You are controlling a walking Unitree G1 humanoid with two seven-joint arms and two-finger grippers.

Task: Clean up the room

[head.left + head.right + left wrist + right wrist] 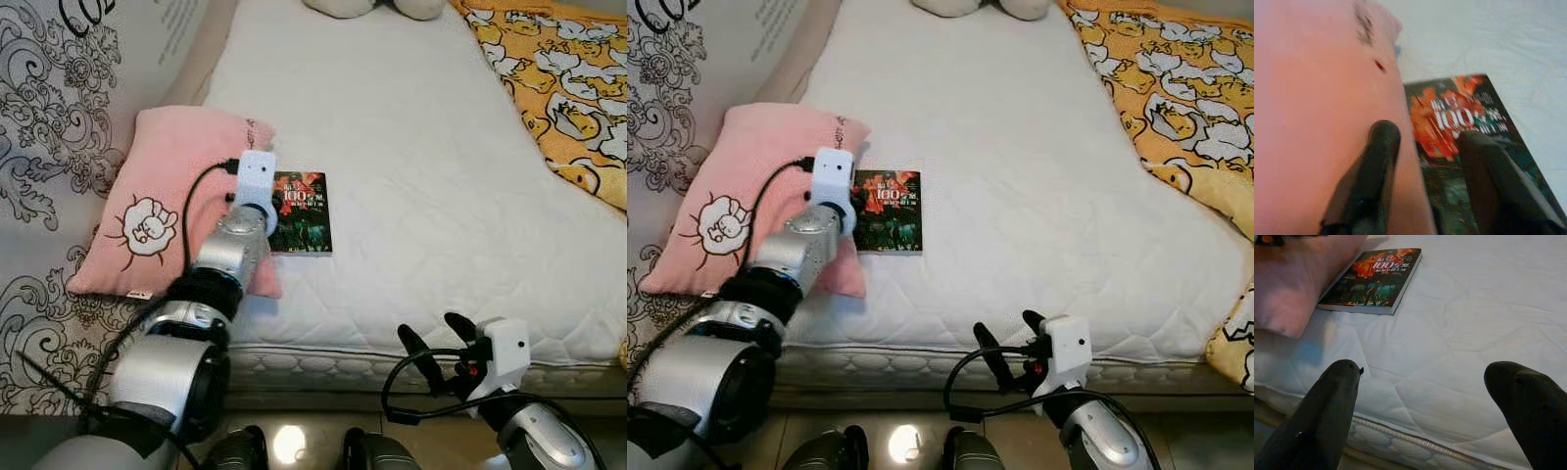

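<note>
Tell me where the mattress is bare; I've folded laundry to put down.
Bare: the white quilted mattress between the dark paperback book and the yellow patterned blanket. Crowded: the left edge, with the pink cushion, book and left pincer.

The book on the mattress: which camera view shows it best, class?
Right wrist view: the whole book lies unobstructed. In both eye views the left gripper overlaps its edge; the left wrist view crops it, blurred.

A dark paperback book with red cover art (302, 212) lies on the white quilted mattress (411, 157), touching a pink cushion (162, 201); the left arm reaches over both.
</note>
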